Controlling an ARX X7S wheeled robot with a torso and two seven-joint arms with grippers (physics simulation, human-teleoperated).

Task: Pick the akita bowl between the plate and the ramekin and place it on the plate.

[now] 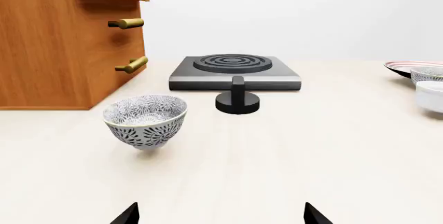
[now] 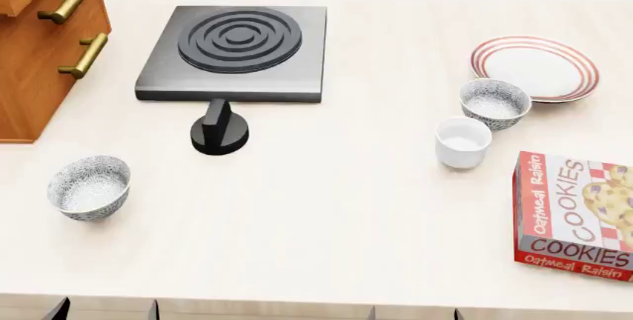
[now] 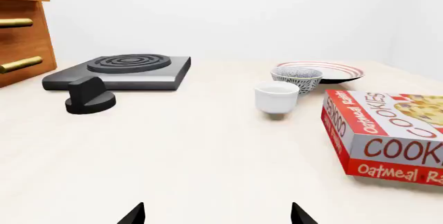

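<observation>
Sitting between the flat white plate with thin red rings [image 2: 535,67] and the small plain white ramekin [image 2: 463,142], the grey-speckled akita bowl [image 2: 494,103] is the one the task wants. It stands upright near the right edge of the pale worktop [image 2: 336,209], just beside the plate's rim and close to the ramekin; whether it touches either cannot be told. That line-up is what singles it out, because an identical speckled twin bowl [image 2: 89,187] stands well apart near the left edge, in front of the wooden drawer cabinet [image 2: 40,53].

Neither arm has reached in yet. In the right wrist view the right gripper [image 3: 216,214] shows only two dark fingertips, set wide apart and holding nothing, aimed across the worktop toward the ramekin and the bowl behind it. The left gripper [image 1: 220,214] is likewise spread wide and empty, facing the twin bowl.

The right arm looks the sensible choice, being nearer the target. Its approach probably has to clear the ramekin and the red cookie box [image 2: 577,212] lying near the right front corner. A black hotplate [image 2: 237,52] and a black knob [image 2: 219,132] sit toward the back left, out of the way.
</observation>
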